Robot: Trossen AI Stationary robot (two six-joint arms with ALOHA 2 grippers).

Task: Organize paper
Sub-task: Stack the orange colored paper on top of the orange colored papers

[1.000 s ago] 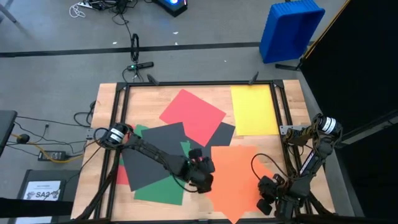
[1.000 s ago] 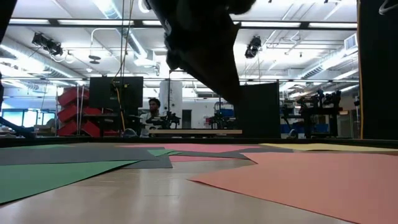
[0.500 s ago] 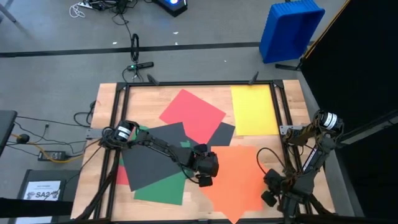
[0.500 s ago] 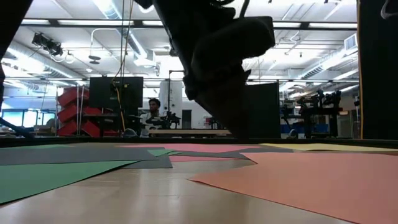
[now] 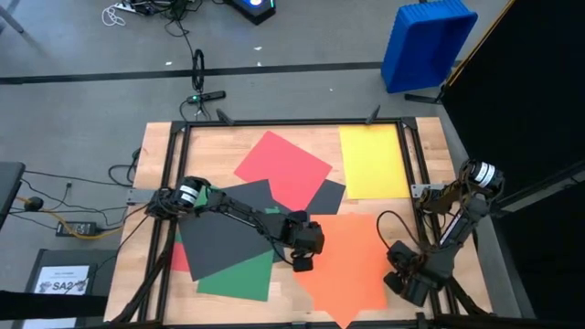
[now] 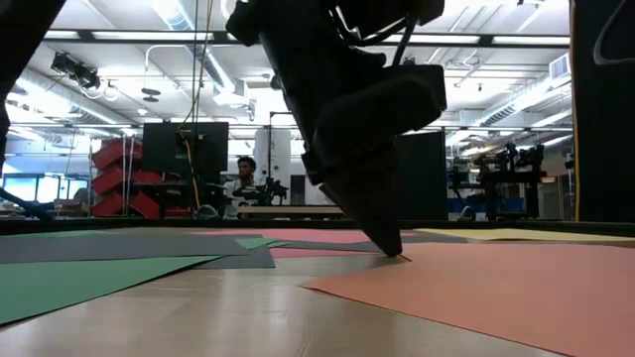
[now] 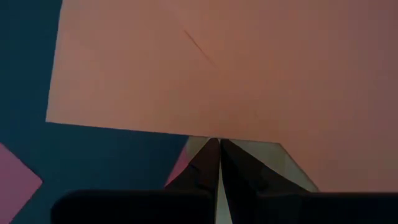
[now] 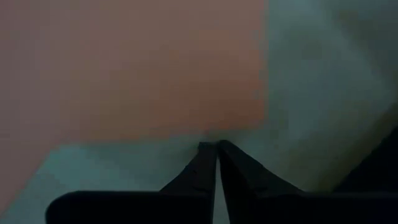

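An orange sheet of paper (image 5: 343, 260) lies flat at the table's near middle, and a second orange corner (image 5: 343, 320) shows under its near edge. My left gripper (image 5: 303, 263) is shut, slants down and stands at the sheet's left edge. My right gripper (image 5: 409, 283) is shut, points down and stands by the sheet's right edge. A red sheet (image 5: 283, 169), a yellow sheet (image 5: 373, 162), a black sheet (image 5: 224, 233) and a green sheet (image 5: 236, 279) also lie flat on the wood, some overlapping. My left gripper touches down with its shut fingertips (image 6: 390, 246) at the orange sheet's left edge (image 7: 186, 127), slanting down from the table's left. The sheet stays flat on the table. My right gripper's shut fingertips (image 8: 216, 149) stand at the orange sheet's right edge (image 8: 236, 127), coming from above. Whether they touch the paper, I cannot tell.
A dark metal frame (image 5: 292, 122) runs round the tabletop. Bare wood (image 5: 210, 151) shows at the far left. Beyond the table a blue bin (image 5: 425, 41) stands on the floor, and a small white printed sheet (image 5: 64, 279) lies off the left side.
My left gripper has come down toward the table and a little to the right, tipping steeper, until its tip is at the orange sheet's edge. My right gripper has shifted toward the far edge. The orange paper's right corner has drawn in leftward, and bare wood now shows there.
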